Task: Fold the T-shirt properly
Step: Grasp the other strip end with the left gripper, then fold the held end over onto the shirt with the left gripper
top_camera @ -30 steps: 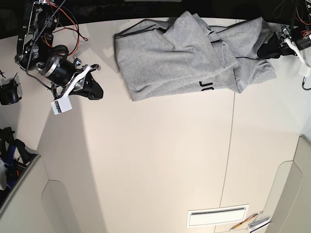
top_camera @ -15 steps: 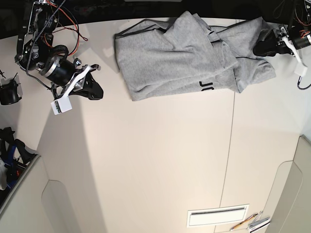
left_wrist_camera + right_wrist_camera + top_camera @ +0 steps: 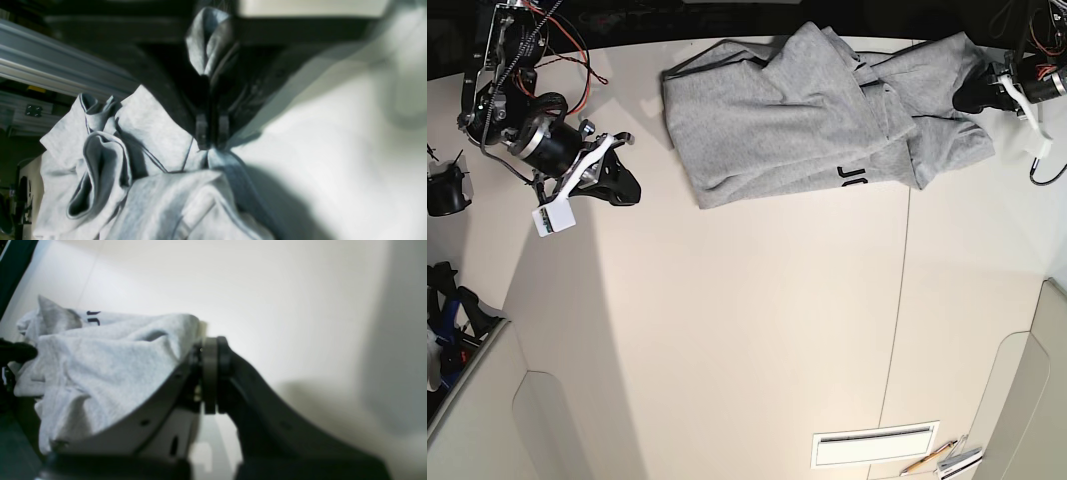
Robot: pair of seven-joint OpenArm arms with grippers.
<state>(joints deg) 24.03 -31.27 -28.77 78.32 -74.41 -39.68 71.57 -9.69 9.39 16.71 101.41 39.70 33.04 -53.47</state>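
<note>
My left gripper (image 3: 210, 145) is clenched on a pinch of the T-shirt (image 3: 777, 115); in its wrist view a fold of grey cloth pokes up between the fingers. My right gripper (image 3: 632, 165) is closed with nothing in it that I can see.

I judge that I am taking hold of one end to straighten or fold it, with the folding only partly along, since the shape is uneven. The next move calls for a gentle lift and a steady pull of that end, watching that the bunched layers don't drag along with it.

From my left fingers, the rumpled end of the shirt lies directly beneath and around them, and the rest stretches across the table (image 3: 757, 330) towards my right side. From my right fingers, the broader, smoother end is just beside them, on the side facing my left arm.
</note>
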